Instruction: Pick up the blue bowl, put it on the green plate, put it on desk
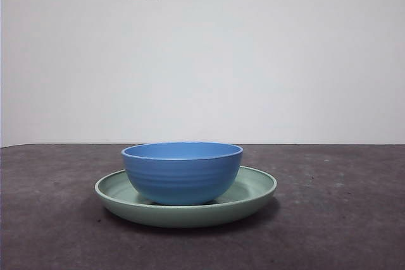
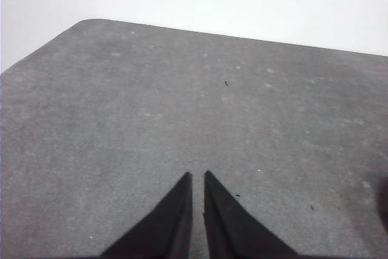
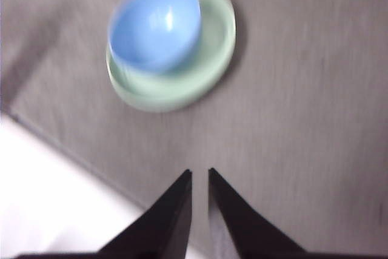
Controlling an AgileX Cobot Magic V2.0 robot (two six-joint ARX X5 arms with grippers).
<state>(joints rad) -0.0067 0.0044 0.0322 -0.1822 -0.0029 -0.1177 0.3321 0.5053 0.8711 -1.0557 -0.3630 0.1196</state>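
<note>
The bowl [image 1: 182, 172] is seated upright in the plate [image 1: 253, 191], which is set flat on the surface [image 1: 342, 219]. The right gripper [image 3: 200, 174] is held well above both, fingers nearly pressed together, empty. The left gripper [image 2: 197, 176] is likewise nearly closed over bare surface.

The front view is bright and sharp. The right wrist view is blurry, with the blue bowl [image 3: 155, 23] smeared.
</note>
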